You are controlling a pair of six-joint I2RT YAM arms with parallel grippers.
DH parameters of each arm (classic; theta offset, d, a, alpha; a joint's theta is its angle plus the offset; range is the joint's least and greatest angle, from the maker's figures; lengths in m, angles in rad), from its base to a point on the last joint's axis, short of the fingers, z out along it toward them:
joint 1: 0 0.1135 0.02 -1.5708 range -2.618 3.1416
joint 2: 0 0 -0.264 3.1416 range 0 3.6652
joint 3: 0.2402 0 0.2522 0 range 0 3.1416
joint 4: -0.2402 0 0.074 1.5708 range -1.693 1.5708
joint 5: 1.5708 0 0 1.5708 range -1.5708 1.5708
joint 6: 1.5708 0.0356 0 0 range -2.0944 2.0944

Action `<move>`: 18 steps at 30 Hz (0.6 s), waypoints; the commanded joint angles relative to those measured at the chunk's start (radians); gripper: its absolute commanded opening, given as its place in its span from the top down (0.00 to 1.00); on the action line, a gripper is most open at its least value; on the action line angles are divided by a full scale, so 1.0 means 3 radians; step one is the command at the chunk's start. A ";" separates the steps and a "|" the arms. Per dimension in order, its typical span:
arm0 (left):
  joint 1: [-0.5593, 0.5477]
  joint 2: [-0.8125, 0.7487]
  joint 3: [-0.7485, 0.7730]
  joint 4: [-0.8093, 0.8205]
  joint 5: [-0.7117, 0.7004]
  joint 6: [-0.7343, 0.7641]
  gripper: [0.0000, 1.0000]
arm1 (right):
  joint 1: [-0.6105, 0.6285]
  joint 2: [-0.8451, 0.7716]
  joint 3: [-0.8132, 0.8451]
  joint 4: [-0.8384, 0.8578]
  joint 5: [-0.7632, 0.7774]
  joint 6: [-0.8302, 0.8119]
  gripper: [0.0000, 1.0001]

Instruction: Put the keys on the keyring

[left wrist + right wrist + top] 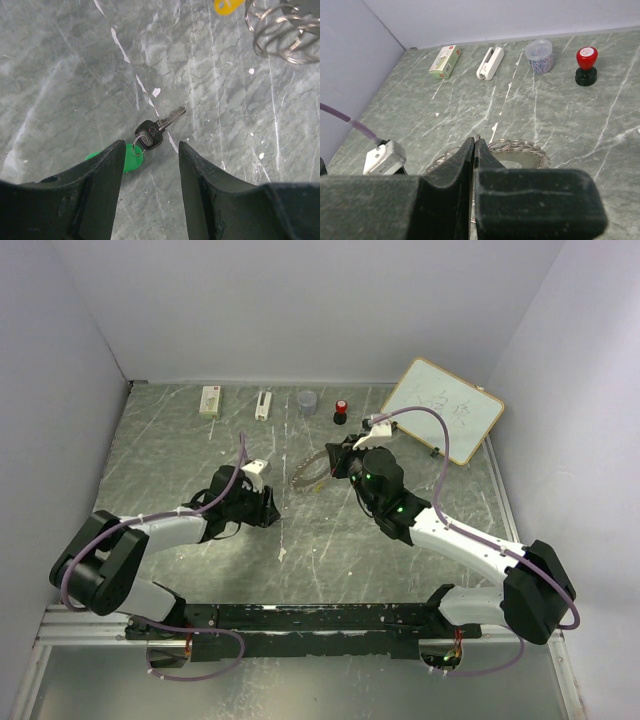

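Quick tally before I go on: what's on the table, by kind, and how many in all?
Keys: 2 (green-tagged key; yellow-tagged key, only partly in view)
Keyring: 1
Small box: 1
White stapler-like tool: 1
Cup of clips: 1
Red-capped stamp: 1
Whiteboard: 1
Total: 8

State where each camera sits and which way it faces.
Top external: above and behind the robot, looking down on the table; both arms show, with left gripper and right gripper.
Left wrist: facing down at the green-tagged key, framed by its own open fingers.
Right wrist: raised, facing the back wall, over its shut fingers pinching the keyring.
Shared: the keyring shows in all three views.
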 commanded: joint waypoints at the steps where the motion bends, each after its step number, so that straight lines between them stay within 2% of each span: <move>1: 0.0023 0.0111 0.0093 0.0039 0.0128 0.0064 0.43 | -0.0023 -0.0061 0.0015 0.0139 0.0002 -0.0024 1.00; 14: 0.0020 0.0228 0.0139 0.0017 0.0098 0.0141 0.49 | -0.0051 -0.0008 0.0034 0.0149 -0.0043 -0.0019 1.00; 18: 0.0021 0.0257 0.0157 0.0008 0.0106 0.0157 0.56 | -0.0059 0.0001 0.0028 0.0149 -0.0055 -0.0015 1.00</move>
